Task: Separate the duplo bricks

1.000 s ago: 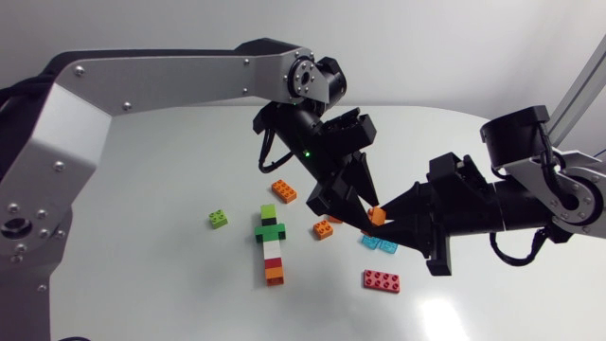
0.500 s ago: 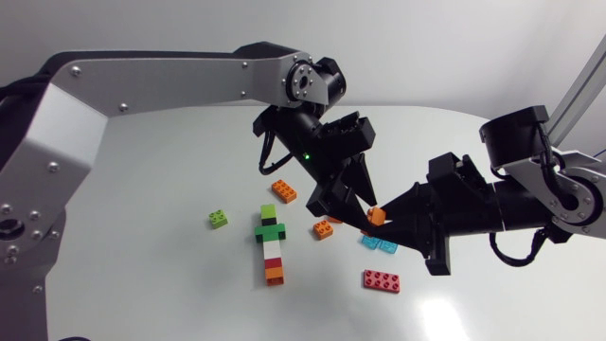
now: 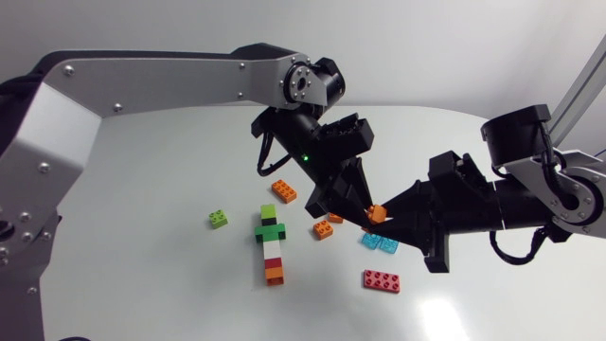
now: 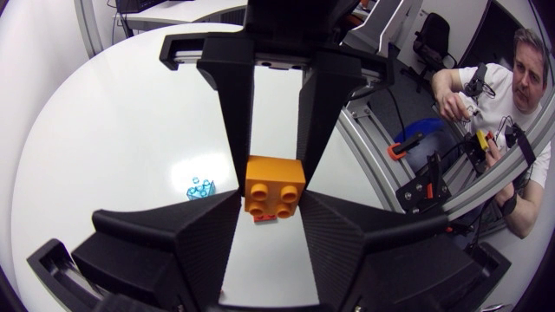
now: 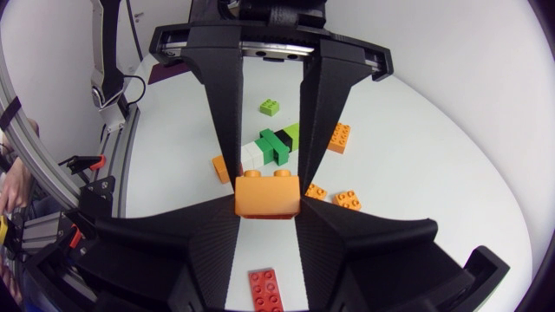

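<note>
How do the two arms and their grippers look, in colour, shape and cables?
The left arm has silver-grey links with small screws and black joints; a black cable loops at its wrist, near a small green light. The right arm has black joints too and a black cable loop. The left gripper and right gripper are matte black, each with two broad wedge-shaped fingers.
</note>
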